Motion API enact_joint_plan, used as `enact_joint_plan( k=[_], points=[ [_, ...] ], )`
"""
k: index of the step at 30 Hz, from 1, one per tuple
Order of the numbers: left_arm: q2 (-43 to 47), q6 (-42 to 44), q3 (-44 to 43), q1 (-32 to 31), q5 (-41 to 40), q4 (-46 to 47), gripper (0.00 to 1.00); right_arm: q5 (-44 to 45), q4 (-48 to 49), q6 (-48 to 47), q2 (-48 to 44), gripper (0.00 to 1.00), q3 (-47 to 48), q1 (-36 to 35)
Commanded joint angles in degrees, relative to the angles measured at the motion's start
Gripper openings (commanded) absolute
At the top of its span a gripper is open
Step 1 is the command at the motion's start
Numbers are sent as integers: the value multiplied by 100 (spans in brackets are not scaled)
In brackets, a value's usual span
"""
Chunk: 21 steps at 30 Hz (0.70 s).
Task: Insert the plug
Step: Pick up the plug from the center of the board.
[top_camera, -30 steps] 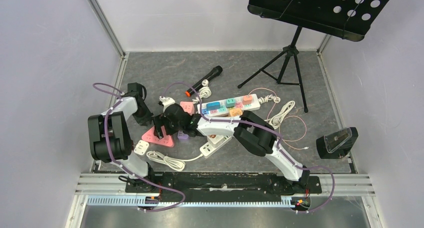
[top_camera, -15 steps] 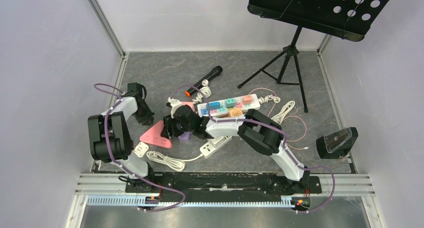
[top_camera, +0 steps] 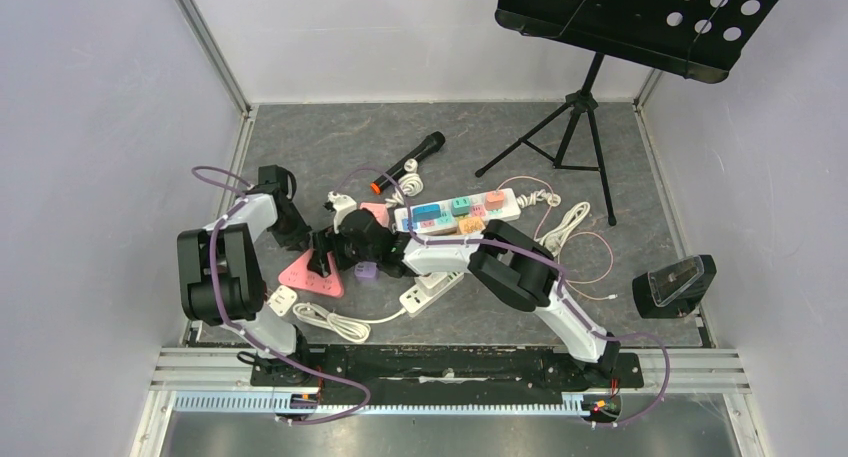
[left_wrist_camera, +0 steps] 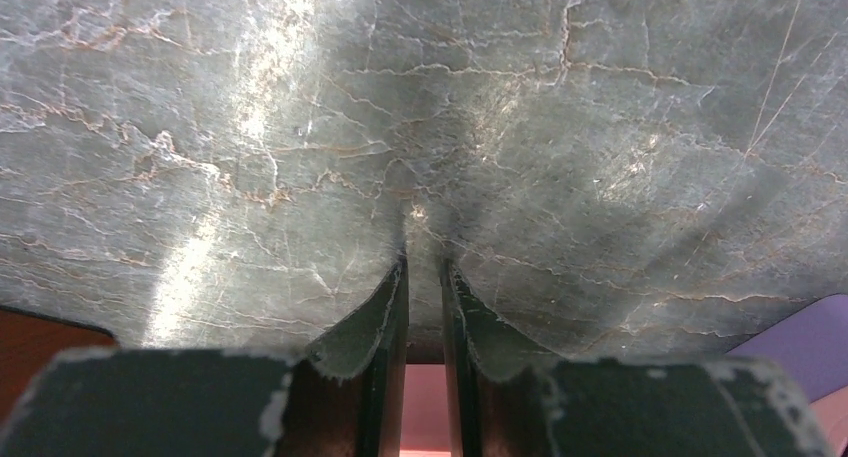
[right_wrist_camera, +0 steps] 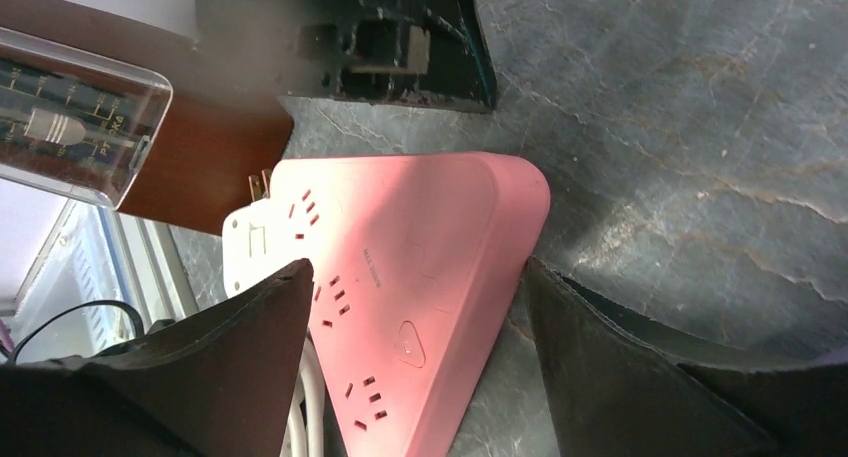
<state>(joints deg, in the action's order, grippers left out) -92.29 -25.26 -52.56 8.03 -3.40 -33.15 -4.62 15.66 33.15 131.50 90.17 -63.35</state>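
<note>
1. Left pincer (left_wrist_camera: 424, 269): jaws almost together, thin slit, nothing gripped; tips against the grey mat (left_wrist_camera: 300, 127).
2. Right pincer (right_wrist_camera: 418, 269): jaws wide, empty, straddling the pink power strip (right_wrist_camera: 430, 217); white plug (right_wrist_camera: 243, 245) loose beside one finger.

Right wrist: pink power strip (right_wrist_camera: 420, 237) runs off the bottom edge between the right gripper (right_wrist_camera: 418, 265) fingers. White plug (right_wrist_camera: 262, 227) by the left finger is half covered, cable cut off. Black block (right_wrist_camera: 400, 37) ahead of the tips is blurred. Top view: those tips are visible over the pink power strip. Left wrist: pink sliver (left_wrist_camera: 425, 412) behind the left gripper (left_wrist_camera: 424, 267) tips, cropped. Background, not gripped.
</note>
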Motion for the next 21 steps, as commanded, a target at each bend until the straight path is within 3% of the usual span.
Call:
enact_joint_plan(
  k=[1, 8, 14, 17, 21],
  points=[
    [-130, -177, -30, -74, -76, -75, 23, 124, -257, -209, 439, 79, 403, -62],
    [-173, -214, -27, -213, 156, -74, 19, 372, -1025, -407, 767, 79, 1100, -208],
    [-108, -203, -55, -233, 311, -86, 13, 119, -1109, -590, 797, 84, 1169, -221],
    [-15, -186, -79, -233, 289, -144, 12, -543, -735, -453, 670, 75, 943, -187],
    [230, -186, -147, -232, 127, -217, 11, -665, -373, -298, 294, 64, 492, -148]
  ],
)
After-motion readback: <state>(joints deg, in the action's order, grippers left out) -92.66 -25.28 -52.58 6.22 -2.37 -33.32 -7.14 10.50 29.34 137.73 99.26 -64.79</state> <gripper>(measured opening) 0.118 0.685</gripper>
